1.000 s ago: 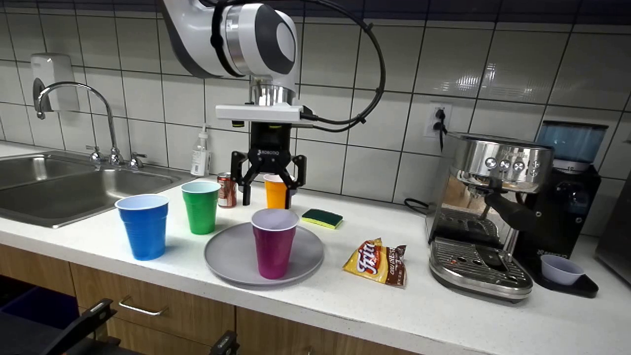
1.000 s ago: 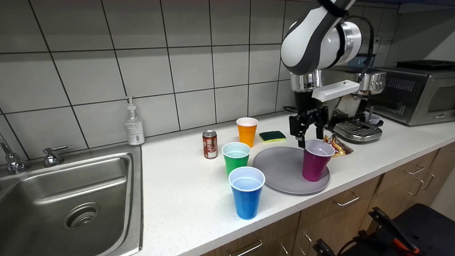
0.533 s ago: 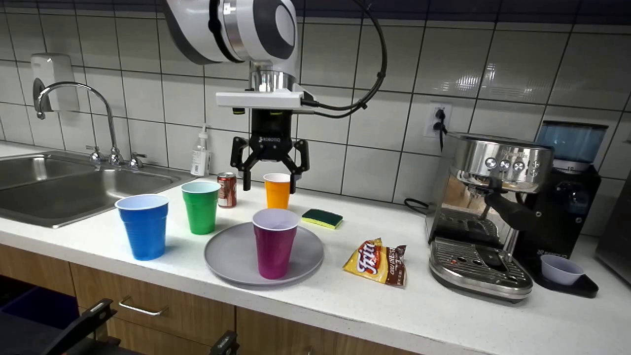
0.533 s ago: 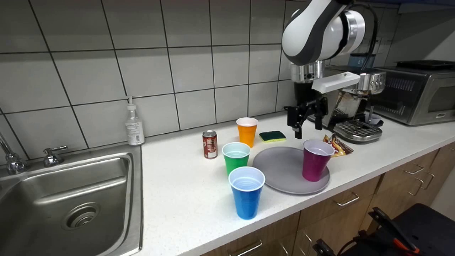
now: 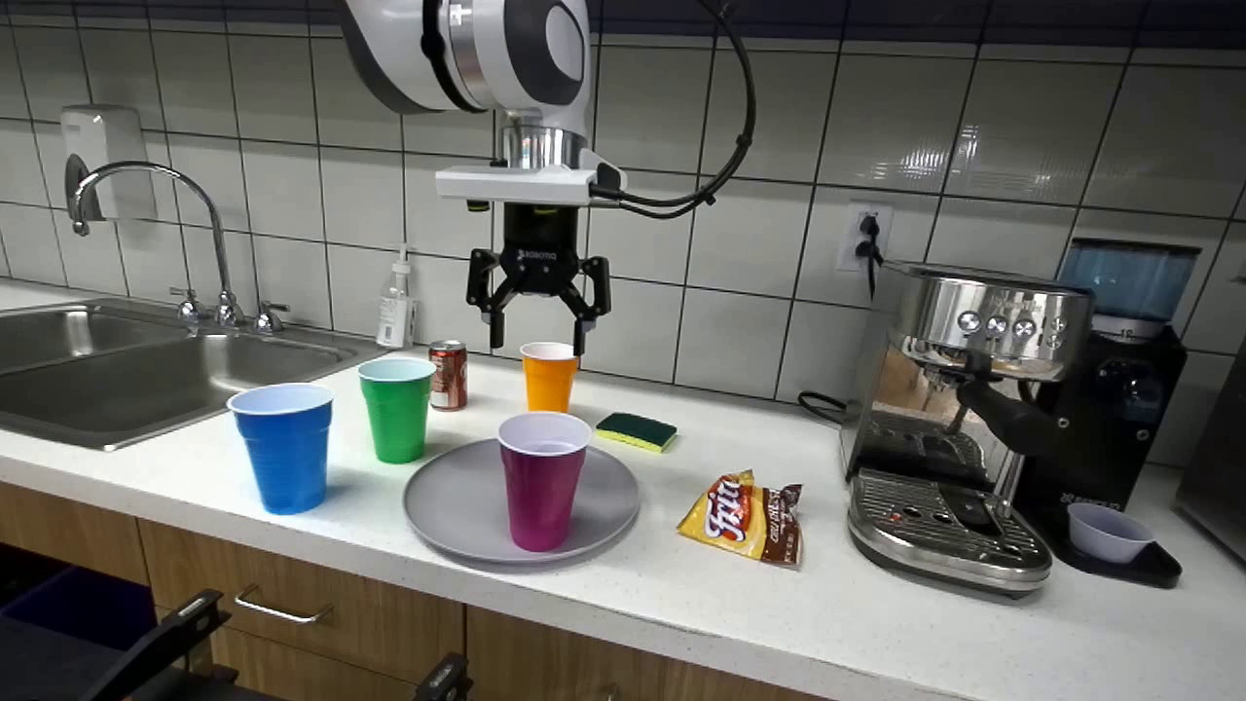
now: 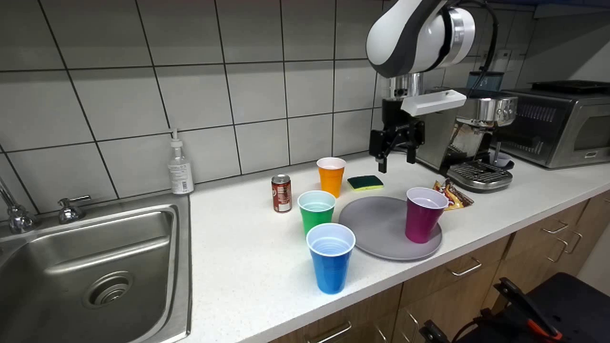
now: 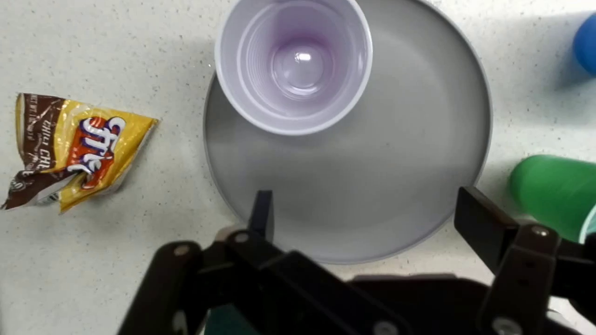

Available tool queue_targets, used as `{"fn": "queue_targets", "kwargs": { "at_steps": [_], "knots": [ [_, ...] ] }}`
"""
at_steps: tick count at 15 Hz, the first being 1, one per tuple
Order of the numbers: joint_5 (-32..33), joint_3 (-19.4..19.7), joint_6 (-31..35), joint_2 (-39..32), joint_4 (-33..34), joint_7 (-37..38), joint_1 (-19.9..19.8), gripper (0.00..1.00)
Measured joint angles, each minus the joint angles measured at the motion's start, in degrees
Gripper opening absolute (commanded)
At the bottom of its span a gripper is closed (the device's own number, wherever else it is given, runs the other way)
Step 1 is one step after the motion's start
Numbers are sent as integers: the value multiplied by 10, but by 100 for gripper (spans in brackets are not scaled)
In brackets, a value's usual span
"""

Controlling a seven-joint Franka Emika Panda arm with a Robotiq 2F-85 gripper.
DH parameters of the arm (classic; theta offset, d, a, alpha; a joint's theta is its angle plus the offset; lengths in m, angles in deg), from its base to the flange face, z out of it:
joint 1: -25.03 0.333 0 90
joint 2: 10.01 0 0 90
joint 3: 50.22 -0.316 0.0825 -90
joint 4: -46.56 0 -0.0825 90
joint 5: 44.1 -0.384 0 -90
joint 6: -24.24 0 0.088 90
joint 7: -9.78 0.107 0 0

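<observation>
Purple cup [image 5: 541, 494] stands on the gray plate [image 5: 453, 506] — gripper [image 5: 538, 343] hanging apart from it, spread wide.

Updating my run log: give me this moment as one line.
gripper: open, empty, above counter | purple cup: upright on gray plate | snack bag: on counter, beside plate

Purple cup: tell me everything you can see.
The purple cup is tapered, wider at the rim, with a purple outside and a pale lilac inside; it looks like plastic. Faint rings run round the inner wall, and the wrist view shows its bare bottom, so it looks empty. It stands upright on the plate, off-centre toward the bag and the front of the counter. Only the plate touches it; the open gripper hangs higher, apart from it.
</observation>
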Motion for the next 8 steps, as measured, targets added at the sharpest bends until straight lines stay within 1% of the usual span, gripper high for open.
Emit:
{"fn": "queue_targets", "kwargs": {
  "at_steps": [8],
  "knots": [
    [-42,-7,3,-89,106,71,4,100]
  ]
}}
